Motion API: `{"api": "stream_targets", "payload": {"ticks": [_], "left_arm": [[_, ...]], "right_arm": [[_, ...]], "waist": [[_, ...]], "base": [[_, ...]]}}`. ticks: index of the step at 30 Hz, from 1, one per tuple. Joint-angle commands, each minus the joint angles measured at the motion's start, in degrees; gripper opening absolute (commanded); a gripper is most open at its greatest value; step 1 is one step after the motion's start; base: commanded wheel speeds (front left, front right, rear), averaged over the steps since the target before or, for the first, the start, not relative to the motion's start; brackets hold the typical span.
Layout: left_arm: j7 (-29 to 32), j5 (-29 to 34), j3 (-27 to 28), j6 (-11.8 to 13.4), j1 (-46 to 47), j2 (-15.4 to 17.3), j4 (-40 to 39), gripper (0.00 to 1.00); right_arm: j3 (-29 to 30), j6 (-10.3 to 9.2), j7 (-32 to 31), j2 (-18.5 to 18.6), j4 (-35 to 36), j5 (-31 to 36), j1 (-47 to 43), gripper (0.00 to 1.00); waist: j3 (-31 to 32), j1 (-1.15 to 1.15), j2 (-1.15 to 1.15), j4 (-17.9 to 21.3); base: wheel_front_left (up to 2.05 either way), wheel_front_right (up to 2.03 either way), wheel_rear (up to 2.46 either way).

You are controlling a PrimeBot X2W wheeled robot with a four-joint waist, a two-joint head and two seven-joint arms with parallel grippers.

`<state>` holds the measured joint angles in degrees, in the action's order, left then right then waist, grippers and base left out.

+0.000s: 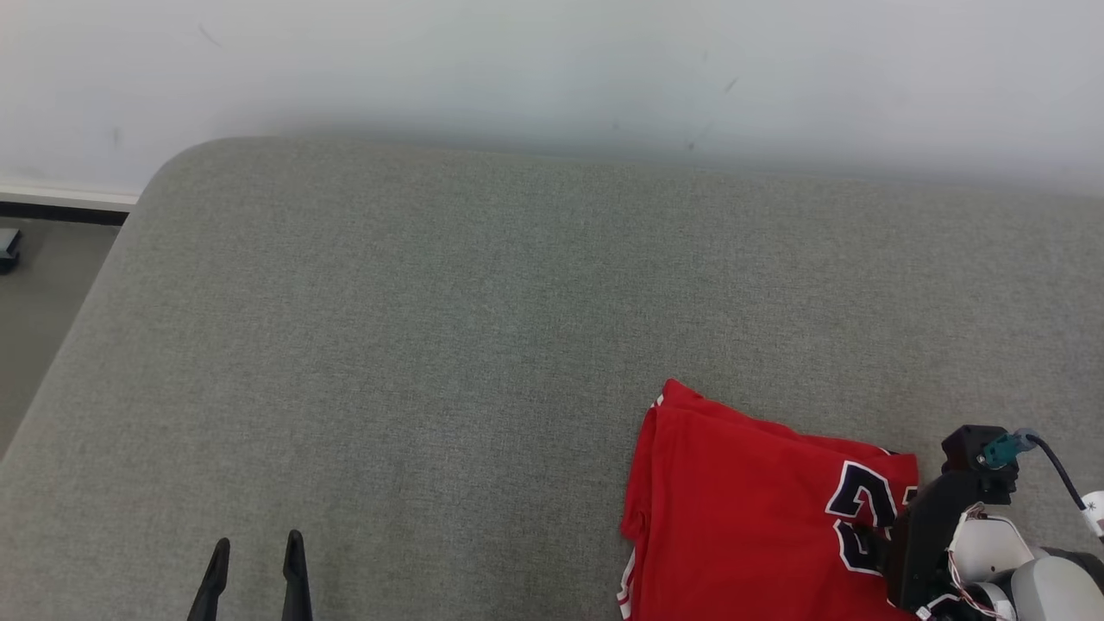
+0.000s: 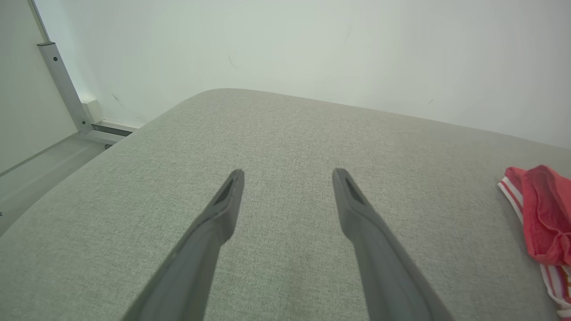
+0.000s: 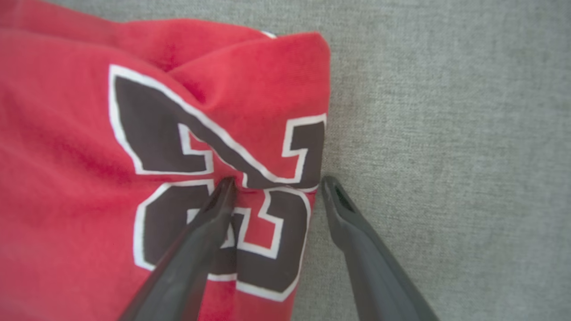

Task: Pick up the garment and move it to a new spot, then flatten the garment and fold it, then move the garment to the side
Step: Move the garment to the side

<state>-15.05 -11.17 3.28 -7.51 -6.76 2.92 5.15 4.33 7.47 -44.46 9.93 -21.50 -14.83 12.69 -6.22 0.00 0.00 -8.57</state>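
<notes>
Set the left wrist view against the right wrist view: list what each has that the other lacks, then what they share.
Left wrist, not right wrist: white wall, metal post, floor, left gripper with fingers open over bare fabric.
Right wrist, not left wrist: black, white-edged number, right gripper with open fingers straddling the cloth's edge.
Shared: red jersey, grey fabric surface.

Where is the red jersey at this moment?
The red jersey lies at the lower right of the head view on the grey padded surface, under the right gripper, whose open jaws straddle its numbered edge.
</notes>
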Motion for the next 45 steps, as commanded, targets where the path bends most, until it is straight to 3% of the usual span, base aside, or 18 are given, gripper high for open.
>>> {"api": "stream_targets", "payload": {"ticks": [1,2,3,4,14,20,32,45], "left_arm": [[-0.1,-0.2,0.0,0.1,0.3,0.0,0.0,1.00],[-0.1,-0.2,0.0,0.1,0.3,0.0,0.0,1.00],[-0.1,-0.3,0.0,0.1,0.1,0.0,0.0,1.00],[-0.1,-0.4,0.0,0.1,-0.1,0.0,0.0,1.00],[-0.1,-0.8,-0.7,0.1,0.3,0.0,-1.6,1.00],[-0.1,-1.0,-1.7,0.1,2.2,0.0,-4.4,1.00],[-0.1,-1.3,-4.8,1.2,7.3,0.0,-7.3,1.00],[-0.1,2.2,-4.8,0.6,12.0,0.0,-9.8,1.00]], "right_arm": [[-1.2,0.02,-1.5,-1.1,-2.7,0.3,-1.3,0.47],[-1.2,0.02,-1.5,-1.1,-2.7,0.3,-1.3,0.47],[-1.7,0.02,-1.6,-1.1,-2.6,0.2,-1.3,0.13],[-2.3,0.03,-1.9,-1.0,-2.3,0.0,-1.4,0.00],[-8.7,0.02,-2.4,6.5,3.6,-0.8,4.5,0.00],[-11.4,0.02,-7.9,10.9,5.3,-2.6,14.6,0.00],[-7.8,0.02,-16.2,13.3,5.8,-1.1,29.9,0.00],[-4.6,0.02,-21.3,17.4,14.4,0.6,34.6,0.00]], "waist": [[-0.1,0.00,0.00,-0.2],[-0.1,0.00,0.00,-0.2],[0.0,0.00,0.00,-0.1],[0.2,0.00,0.00,0.0],[1.2,0.00,0.00,3.0],[-0.9,0.00,0.00,6.3],[-8.6,0.00,0.00,13.0],[-16.1,0.00,0.00,20.4]], "base": [[0.00,0.00,0.00],[0.00,0.00,0.00],[0.00,0.00,0.00],[0.00,0.00,0.00],[0.00,0.00,0.00],[0.00,0.00,0.00],[0.00,0.00,0.00],[0.00,0.00,0.00]]}}
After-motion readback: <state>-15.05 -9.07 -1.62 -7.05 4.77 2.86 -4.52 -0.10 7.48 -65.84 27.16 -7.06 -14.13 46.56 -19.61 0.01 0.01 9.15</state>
